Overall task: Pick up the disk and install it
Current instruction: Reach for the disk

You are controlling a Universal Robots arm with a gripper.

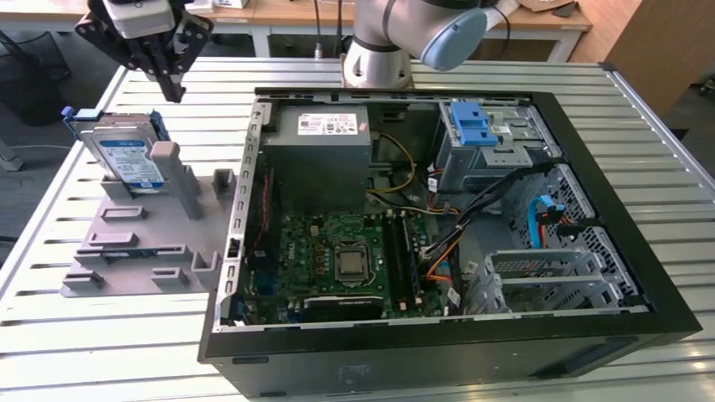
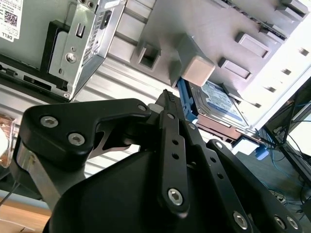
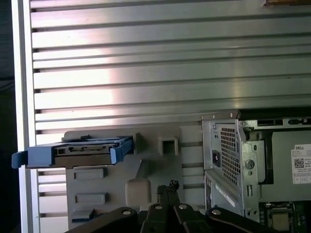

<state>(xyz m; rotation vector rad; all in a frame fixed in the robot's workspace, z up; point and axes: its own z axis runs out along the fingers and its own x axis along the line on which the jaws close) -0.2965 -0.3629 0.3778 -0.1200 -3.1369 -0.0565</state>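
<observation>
The disk, a silver drive with a white-and-blue label and blue rails, stands on edge in a grey holder on the exterior view's left. My gripper hangs above and slightly behind it, apart from it, its black fingers drawn together with nothing between them. In the first wrist view the disk shows edge-on past the fingertips. The second wrist view has the gripper close in front, with the disk behind a holder post.
An open computer case lies to the exterior view's right of the holder, with a grey power-supply box, a motherboard and a drive cage with a blue latch. The slatted metal table carries everything.
</observation>
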